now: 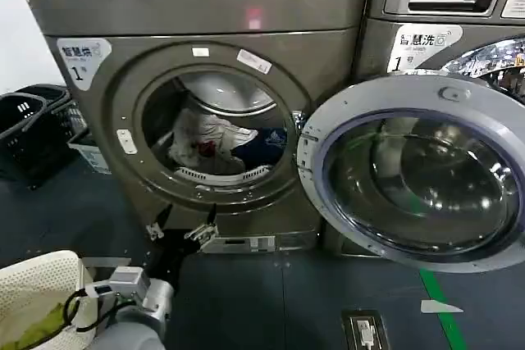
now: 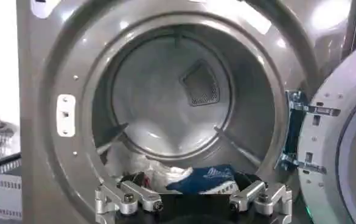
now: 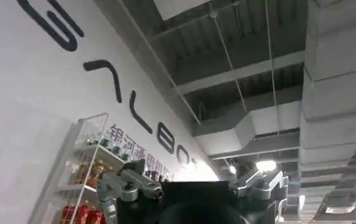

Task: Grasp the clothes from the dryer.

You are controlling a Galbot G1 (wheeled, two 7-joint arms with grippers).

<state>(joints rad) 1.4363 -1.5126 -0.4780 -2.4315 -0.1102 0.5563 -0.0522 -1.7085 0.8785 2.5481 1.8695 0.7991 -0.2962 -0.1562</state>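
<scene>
Large bronze-grey dryer (image 1: 205, 79) straight ahead, round opening facing the camera; glass door (image 1: 418, 170) swung fully open to the right of that opening, hanging on its hinge; second machine (image 1: 443, 6) stacked beside the dryer on the same side, behind the open door. Dark baskets (image 1: 29, 129) on the floor to the dryer's left; pale mesh hamper (image 1: 37, 301) on the floor well in front of the dryer, low and left.

Inside the drum, at its bottom near the front lip: clothes (image 1: 217, 145), a white and light-grey bundle with a small red patch, plus a dark navy piece (image 2: 205, 178) lying to the door side of the white heap; all untouched, nothing lifted.

Left gripper (image 1: 176, 231) just below the dryer's opening, in front of the lower panel; fingers (image 2: 126, 196) spread wide apart and empty, aimed into the drum. Right gripper (image 3: 193, 192) pointed away from the dryer toward a ceiling and wall; fingers spread, holding nothing.

Progress, by judgement: door open and approach lined up; reach into the drum, closing on the fabric and pulling it out all left to do.

Writing: white sticker (image 1: 82, 56) on the dryer's upper left corner with Chinese characters and a "1"; similar sticker on the neighbouring machine, plus an "LG" mark near its top; large dark letters on the wall in the right wrist view, not fully readable.
</scene>
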